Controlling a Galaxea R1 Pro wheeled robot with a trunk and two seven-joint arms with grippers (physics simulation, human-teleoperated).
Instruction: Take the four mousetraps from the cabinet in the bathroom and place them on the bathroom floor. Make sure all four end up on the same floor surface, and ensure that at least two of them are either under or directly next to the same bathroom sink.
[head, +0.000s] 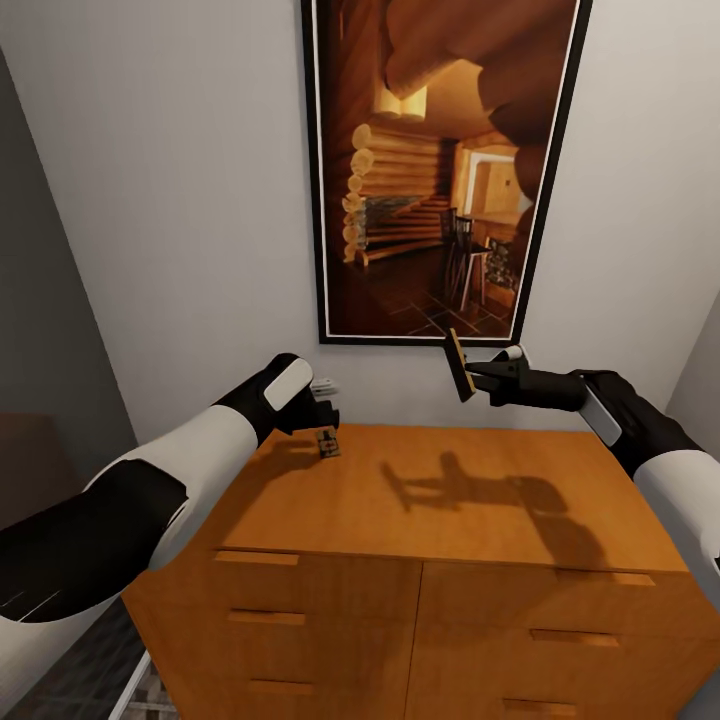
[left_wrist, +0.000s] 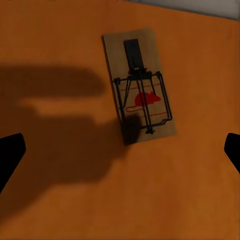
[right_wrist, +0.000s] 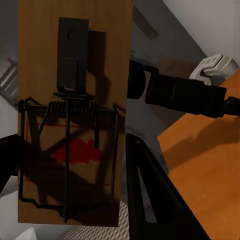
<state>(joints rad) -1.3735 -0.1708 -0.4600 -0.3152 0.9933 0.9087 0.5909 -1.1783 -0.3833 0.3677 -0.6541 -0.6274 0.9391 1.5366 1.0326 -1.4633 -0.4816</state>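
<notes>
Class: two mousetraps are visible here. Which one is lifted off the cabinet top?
The mousetrap pinched in the right claw, held edge-up in the air. The other mousetrap lies flat on the cabinet.

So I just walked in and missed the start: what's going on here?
The robot stands at the orange cabinet below a framed picture. Its right claw holds one mousetrap up above the cabinet top. The left claw hovers, open, over a second mousetrap lying flat on the top.

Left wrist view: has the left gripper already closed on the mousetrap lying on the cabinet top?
No. The mousetrap lies flat on the cabinet, and the left gripper is open above it, its fingertips wide apart.
</notes>
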